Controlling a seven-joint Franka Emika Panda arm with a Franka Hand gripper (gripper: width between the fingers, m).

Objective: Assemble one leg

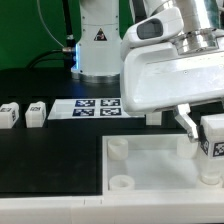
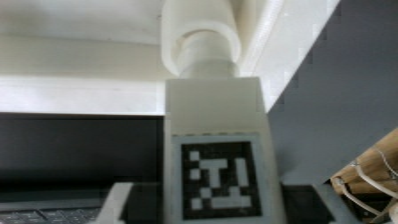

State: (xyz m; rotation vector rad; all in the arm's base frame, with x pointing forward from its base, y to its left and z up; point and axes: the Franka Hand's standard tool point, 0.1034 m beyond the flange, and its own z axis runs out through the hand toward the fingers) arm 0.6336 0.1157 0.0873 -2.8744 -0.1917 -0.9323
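Observation:
My gripper [image 1: 204,134] is shut on a leg [image 1: 213,148], a small white block with a black-and-white tag, at the exterior view's right. It holds the leg at the right end of the large white tray-like piece [image 1: 150,172], which has round corner sockets [image 1: 120,185]. In the wrist view the leg [image 2: 217,140] fills the middle between my fingers [image 2: 128,203]. Its far end meets a rounded white socket [image 2: 203,50] on the tray-like piece [image 2: 80,45]. Whether the leg is seated in the socket I cannot tell.
Two more small white legs [image 1: 10,113] [image 1: 36,112] stand on the black table at the exterior view's left. The marker board [image 1: 95,105] lies behind the tray-like piece. The robot base [image 1: 98,40] stands at the back. A coiled cable [image 2: 370,170] shows beside my gripper.

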